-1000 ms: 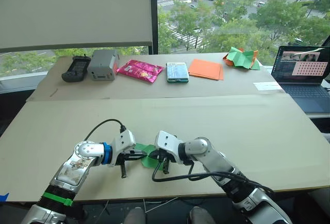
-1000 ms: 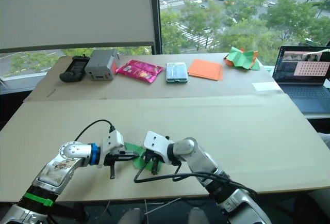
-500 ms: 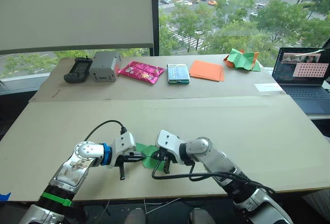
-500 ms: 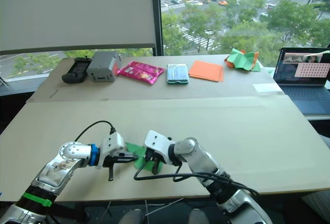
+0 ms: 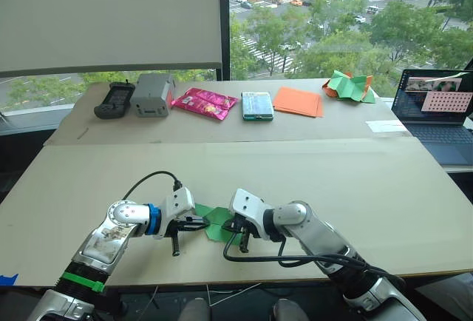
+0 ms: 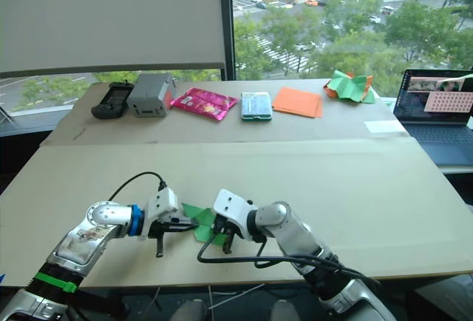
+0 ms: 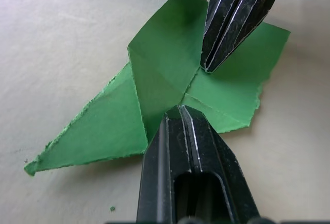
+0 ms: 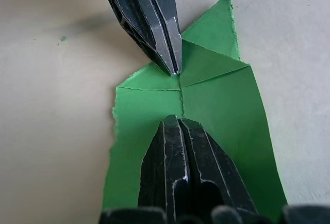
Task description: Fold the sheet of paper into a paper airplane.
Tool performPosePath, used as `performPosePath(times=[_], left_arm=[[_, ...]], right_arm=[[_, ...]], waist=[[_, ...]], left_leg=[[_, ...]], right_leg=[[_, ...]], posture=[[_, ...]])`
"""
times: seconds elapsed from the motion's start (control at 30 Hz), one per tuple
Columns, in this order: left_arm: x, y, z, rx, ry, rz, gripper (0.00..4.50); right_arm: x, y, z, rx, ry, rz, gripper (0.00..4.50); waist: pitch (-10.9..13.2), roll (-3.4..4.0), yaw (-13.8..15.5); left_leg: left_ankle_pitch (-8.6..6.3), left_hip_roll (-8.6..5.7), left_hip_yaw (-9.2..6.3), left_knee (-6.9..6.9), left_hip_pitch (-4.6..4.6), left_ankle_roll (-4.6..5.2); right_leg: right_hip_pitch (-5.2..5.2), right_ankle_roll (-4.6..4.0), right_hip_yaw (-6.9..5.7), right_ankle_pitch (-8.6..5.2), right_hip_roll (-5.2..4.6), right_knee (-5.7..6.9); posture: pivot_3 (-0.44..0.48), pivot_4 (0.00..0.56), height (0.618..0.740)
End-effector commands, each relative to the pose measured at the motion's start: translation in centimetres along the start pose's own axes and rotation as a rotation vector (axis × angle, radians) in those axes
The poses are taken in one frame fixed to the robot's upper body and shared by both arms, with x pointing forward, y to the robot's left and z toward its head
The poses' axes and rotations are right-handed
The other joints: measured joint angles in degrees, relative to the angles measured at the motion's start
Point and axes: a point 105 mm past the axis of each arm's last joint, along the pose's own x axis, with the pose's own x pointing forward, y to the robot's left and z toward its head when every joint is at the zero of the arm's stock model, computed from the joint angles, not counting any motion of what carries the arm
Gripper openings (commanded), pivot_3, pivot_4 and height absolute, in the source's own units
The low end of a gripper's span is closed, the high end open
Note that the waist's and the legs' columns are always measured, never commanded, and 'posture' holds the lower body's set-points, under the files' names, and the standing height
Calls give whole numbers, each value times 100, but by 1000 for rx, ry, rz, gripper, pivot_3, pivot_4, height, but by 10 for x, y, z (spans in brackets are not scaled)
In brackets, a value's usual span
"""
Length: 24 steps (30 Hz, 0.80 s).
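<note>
- Table (image 5: pixel 355 188): pale surface spanning the frame's lower half.
- Sheet of paper (image 5: pixel 214 222): bright green, creased, partly folded, flat at lower centre between both grippers.
- Left gripper (image 7: pixel 180 118): jaws closed together, tip pressing the sheet's centre crease.
- Right gripper (image 8: pixel 176 123): jaws closed together, tip resting on the sheet opposite.

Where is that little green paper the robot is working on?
The green paper lies flat near the table's front edge, between the left gripper and right gripper, both tips pressing it.
</note>
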Motion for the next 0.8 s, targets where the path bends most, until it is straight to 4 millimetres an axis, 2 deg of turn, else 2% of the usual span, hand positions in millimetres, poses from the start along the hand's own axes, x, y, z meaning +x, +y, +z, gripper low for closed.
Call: performPosePath(times=[0.03,0.13,0.2,0.27,0.4,0.53,0.63,0.8], left_arm=[[-14,6,25,-9,-70,-2,0],[-18,10,41,-39,-142,-1,0],[-16,14,44,-44,-150,11,0],[-10,14,39,-48,-138,16,0],[3,14,19,-24,-60,32,0],[13,16,9,-29,-35,54,0],[17,17,7,-35,-31,63,0],[19,12,1,-7,1,50,0]], right_arm=[[3,6,-61,158,220,2,14],[3,6,-60,163,218,-3,14],[4,6,-60,165,217,-4,14],[4,7,-60,166,217,-2,14],[4,6,-58,168,213,-6,14],[2,5,-51,158,196,-11,14],[0,5,-40,135,161,-2,14],[-6,-10,6,92,-4,-54,14]], waist=[[6,-8,-9],[7,-13,-18],[7,-15,-19],[6,-12,-34],[7,-12,-62],[7,-17,-51],[6,-15,-30],[11,-14,-14]], left_leg=[[0,0,-1,0,-1,0],[0,1,-2,-1,-15,0],[0,0,-2,0,-15,1],[1,0,-1,0,-15,1],[1,0,-1,-1,-14,2],[1,0,-1,-1,-15,2],[1,0,-1,1,-16,1],[1,-1,-1,0,-23,1]], right_leg=[[-1,0,-1,0,0,0],[-12,0,-3,0,0,1],[-12,0,-3,0,0,0],[-11,0,-4,0,1,-1],[-11,1,-3,0,2,1],[-11,1,-3,0,2,0],[-10,0,-3,0,0,-2],[-17,0,-3,0,0,-4]], posture=[[0,150,706],[0,150,706],[0,150,706],[0,150,706],[0,150,706],[0,150,706],[0,150,706],[0,150,706]])
